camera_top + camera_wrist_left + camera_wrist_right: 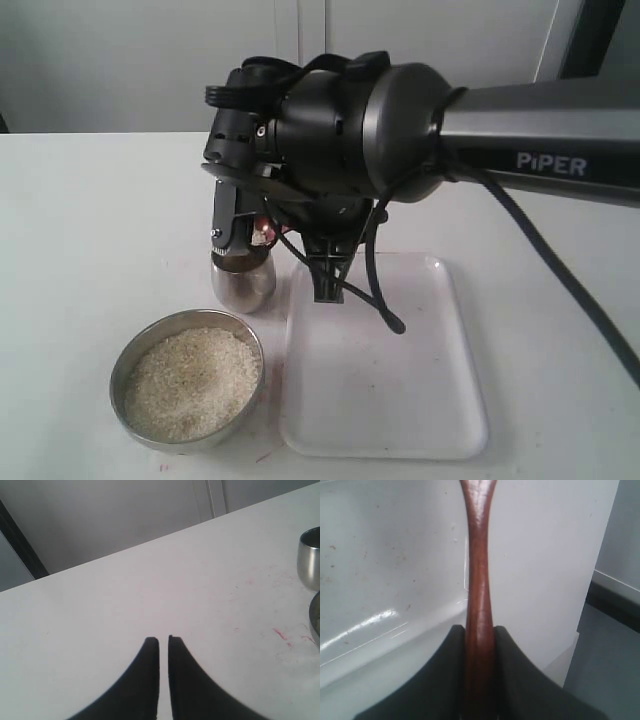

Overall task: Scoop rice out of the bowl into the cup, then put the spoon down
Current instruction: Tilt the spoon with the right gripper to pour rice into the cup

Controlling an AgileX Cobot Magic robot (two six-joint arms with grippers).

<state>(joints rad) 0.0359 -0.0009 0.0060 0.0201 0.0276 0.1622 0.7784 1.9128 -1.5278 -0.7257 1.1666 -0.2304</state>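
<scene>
1. The left tool (pixel 163 640) shows only in the left wrist view. Its two dark fingers (pixel 145 680) are drawn almost together, with just a thin slit between them. They grip nothing and hang over bare white desk (pixel 80 230). A few red marks (pixel 280 632) stain the desk near it.
2. The bowl (pixel 116 380) sits near left on the desk. It holds a level heap of rice (pixel 190 385) that covers its floor.
3. The cup (pixel 243 283) stands upright on the desk just beyond the bowl's far right rim and just left of the tray. The head of the right arm hangs right above it and hides its mouth, so I cannot tell what is inside.
4. A white tray (pixel 390 380) lies flat to the right of the bowl and cup. Its floor carries a few small specks.
5. The right arm (pixel 520 140) reaches in from the right, across the tray's far end.
6. The right tool (pixel 479 630) is clamped on the spoon (pixel 479 580), one finger pressed to each side of the handle.
7. The handle runs out past the fingertips over the tray and widens where the right wrist view cuts it off. The scoop is partly in sight just above the cup.
</scene>
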